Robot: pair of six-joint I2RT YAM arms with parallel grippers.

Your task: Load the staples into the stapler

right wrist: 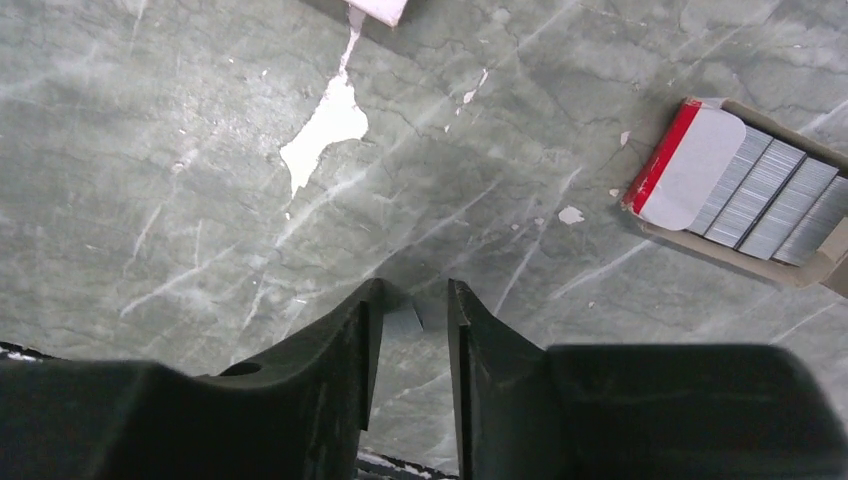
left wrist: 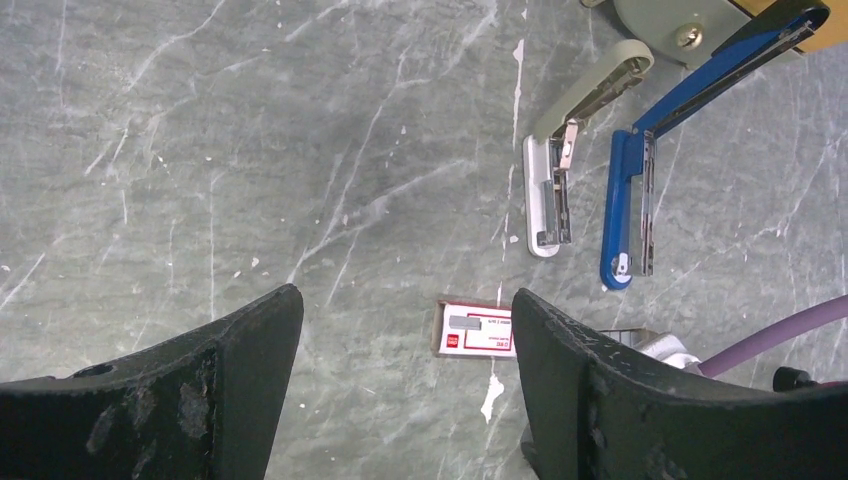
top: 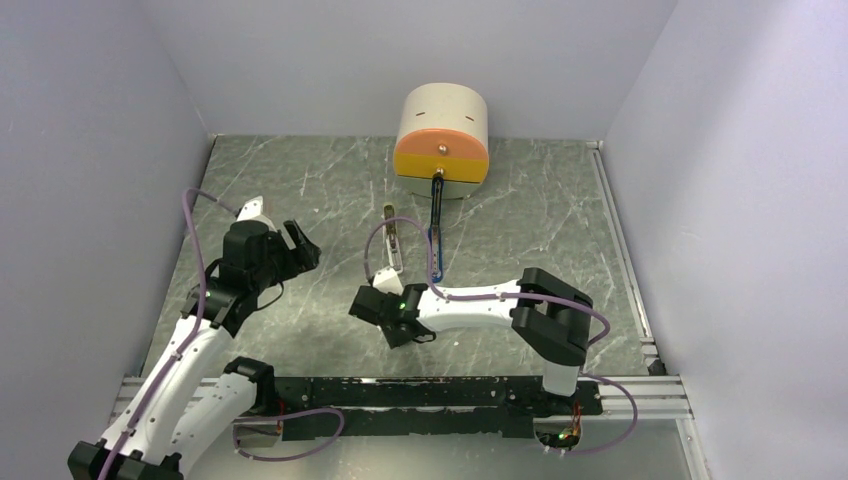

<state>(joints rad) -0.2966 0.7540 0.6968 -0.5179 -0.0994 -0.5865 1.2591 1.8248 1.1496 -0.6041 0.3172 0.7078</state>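
Two staplers lie hinged open at mid-table: a beige stapler (left wrist: 560, 170) (top: 393, 240) and a blue stapler (left wrist: 640, 180) (top: 437, 230). In the right wrist view a short grey strip of staples (right wrist: 403, 322) lies on the table between the tips of my right gripper (right wrist: 412, 290) (top: 375, 312). The jaws stand narrowly apart; the strip touches the left fingertip, with a gap to the right one. More staples (right wrist: 770, 195) fill an open cardboard tray to the right. My left gripper (left wrist: 405, 295) (top: 298, 245) hovers wide open and empty above the table, with a red-and-white box (left wrist: 478, 330) lying beyond it.
A round beige-and-orange container (top: 441, 140) stands at the back, with the blue stapler's tip against it. Grey walls close in the table on three sides. A purple cable (left wrist: 770, 340) crosses the lower right of the left wrist view.
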